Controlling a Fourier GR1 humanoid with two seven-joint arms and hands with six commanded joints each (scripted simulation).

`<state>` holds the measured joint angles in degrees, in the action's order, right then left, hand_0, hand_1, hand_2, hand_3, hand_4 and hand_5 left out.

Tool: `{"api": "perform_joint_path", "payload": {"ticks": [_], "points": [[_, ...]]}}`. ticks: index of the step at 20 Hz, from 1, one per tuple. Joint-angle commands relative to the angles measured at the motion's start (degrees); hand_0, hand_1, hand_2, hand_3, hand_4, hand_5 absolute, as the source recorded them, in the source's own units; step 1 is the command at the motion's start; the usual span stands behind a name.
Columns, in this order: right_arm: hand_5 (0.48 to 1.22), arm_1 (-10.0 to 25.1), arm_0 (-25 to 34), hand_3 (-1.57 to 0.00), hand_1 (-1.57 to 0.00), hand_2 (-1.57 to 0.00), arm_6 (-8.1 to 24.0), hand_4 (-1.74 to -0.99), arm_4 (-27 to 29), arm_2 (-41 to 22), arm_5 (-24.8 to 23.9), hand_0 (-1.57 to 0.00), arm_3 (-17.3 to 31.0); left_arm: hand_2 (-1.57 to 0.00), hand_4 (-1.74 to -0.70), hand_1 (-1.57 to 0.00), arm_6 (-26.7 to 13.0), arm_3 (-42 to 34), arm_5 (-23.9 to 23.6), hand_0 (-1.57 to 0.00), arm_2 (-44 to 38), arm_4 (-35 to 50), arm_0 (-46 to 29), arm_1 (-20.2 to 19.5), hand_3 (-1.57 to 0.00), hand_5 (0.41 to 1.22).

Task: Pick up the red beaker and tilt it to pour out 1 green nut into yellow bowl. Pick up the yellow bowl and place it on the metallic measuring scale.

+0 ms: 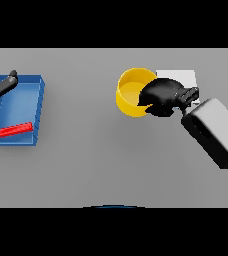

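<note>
Bowl (132, 93) sits right of centre on the table (96, 160), its right rim gripped by the right hand (162, 97). Fingers curl over that edge, thumb side hidden, so a rim pinch looks likely. The grip seems chosen for carrying: taking the wall at one side leaves the mouth clear and the base free to set down flat.

Scale (181, 78) shows as a pale square plate just behind the hand, partly covered by it. Bowl lies just beside the plate, toward the left; whether the rim overlaps it I cannot tell. Whether the base is on the table or raised is also unclear (no shadow gap to read). Inside of the bowl looks plain yellow; no green nut visible.

Right arm comes in from the lower right, forearm angled up and leftward, wrist bent so the palm faces down onto the rim.

At far left a blue tray (16, 107) holds the beaker (10, 131), lying on its side near the tray's front wall. Left hand (1, 86) hangs over the tray's back corner, fingers loosely spread, holding nothing, well apart from the beaker.

Judgement: the bowl-to-scale step is in hand; a short shift rightward and back would finish it. Risk is tipping from the one-sided grip.
</note>
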<state>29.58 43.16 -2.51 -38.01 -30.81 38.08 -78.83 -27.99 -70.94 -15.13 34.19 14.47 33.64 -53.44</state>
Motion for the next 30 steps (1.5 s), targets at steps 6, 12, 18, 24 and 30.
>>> {"api": "perform_joint_path", "payload": {"ticks": [6, 12, 18, 24, 30], "points": [[1.221, 3.65, 3.50, -1.26, -1.57, -1.57, -1.80, -1.719, -1.02, 2.08, -4.86, -1.57, 6.94, 0.00, -0.80, 0.00, -1.64, -1.24, -0.45, 0.00, 0.19, -0.27, -0.46, -0.80, 0.00, 0.734], [1.221, 4.58, 5.38, -1.19, -1.57, -1.57, -2.39, -1.720, -0.54, 4.17, -9.19, -1.57, 18.31, 0.00, -0.83, 0.00, -3.96, -3.60, -1.48, 0.00, 0.41, -0.10, -1.46, -1.45, 0.00, 0.765], [1.221, 4.09, 7.55, -1.23, -1.57, -1.57, -5.04, -1.722, -1.58, 4.50, -14.60, -1.57, 30.17, 0.00, -0.82, 0.00, -4.94, -3.31, -1.53, 0.00, 0.28, -0.04, -1.72, -1.73, 0.00, 0.763], [1.221, 1.53, 9.18, -1.43, -1.56, -1.57, -8.24, -1.725, -2.64, 3.41, -20.38, -1.57, 40.68, 0.00, -0.80, 0.00, -5.27, -2.28, -0.73, 0.00, 0.55, -0.49, -0.98, -1.69, 0.00, 0.743], [1.221, -0.81, 10.67, -1.50, -1.46, -1.57, -9.47, -1.724, -2.68, 2.76, -23.82, -1.57, 48.11, 0.00, -0.81, 0.00, -5.05, -3.30, -1.30, 0.00, 0.23, -0.06, -0.67, -1.34, 0.00, 0.734]]}}
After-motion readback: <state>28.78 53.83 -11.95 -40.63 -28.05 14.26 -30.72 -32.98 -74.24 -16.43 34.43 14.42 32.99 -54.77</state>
